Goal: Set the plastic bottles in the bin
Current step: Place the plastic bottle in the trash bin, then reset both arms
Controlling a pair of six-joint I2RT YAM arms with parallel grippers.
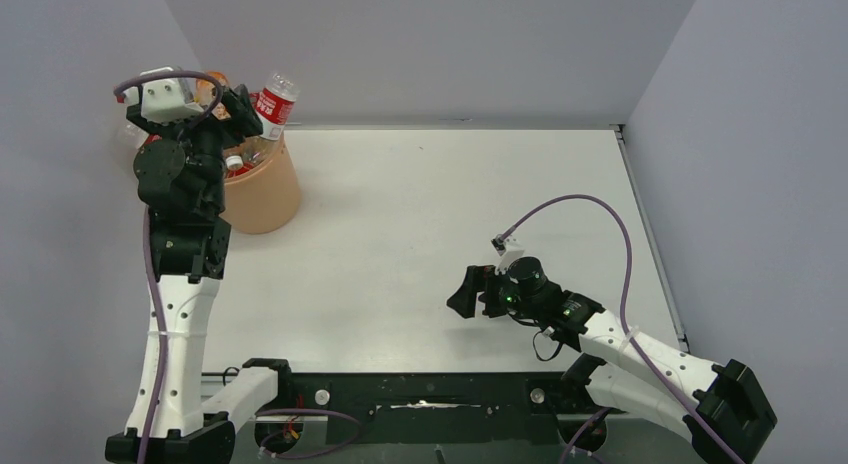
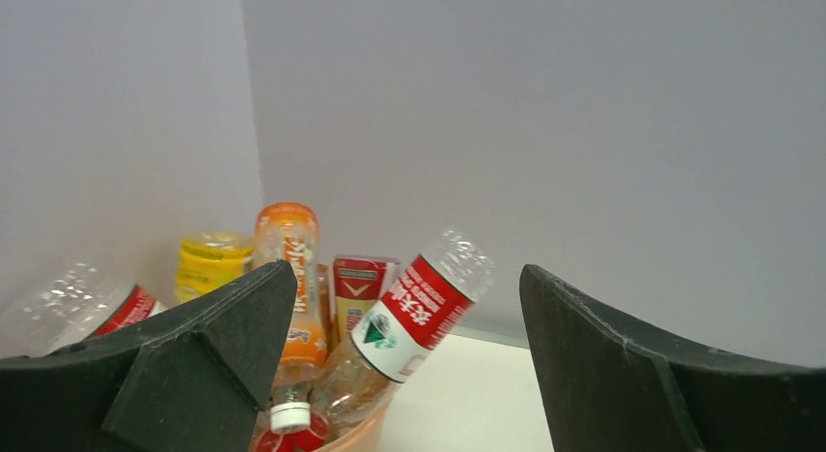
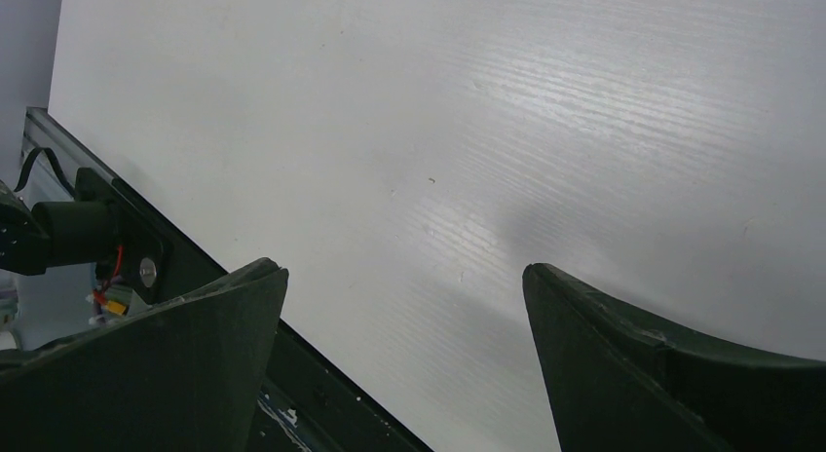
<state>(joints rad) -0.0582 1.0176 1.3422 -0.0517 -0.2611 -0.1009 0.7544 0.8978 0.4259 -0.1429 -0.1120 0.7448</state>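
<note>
Tabletop mostly open, far-left corner crowded

I see bare tabletop [image 1: 440, 199] from the bin [image 1: 265, 199] across to the right wall [image 1: 740, 184], so a pincer can pass anywhere there. Right pincer [image 3: 401, 272] hangs spread above it near the black base rail [image 1: 400, 396]. Corner is tight: the bin sits close to left wall [image 1: 60, 204] and back wall [image 1: 430, 44], bottles [image 1: 275, 102] poke above its rim, and left pincer [image 2: 407, 275] with its arm sits over the bin mouth.

I count one bin [image 1: 268, 196]. Six plastic bottles [image 2: 417, 314] show in it: four red-labelled, one orange, one yellow. Any beneath those I cannot count.
</note>
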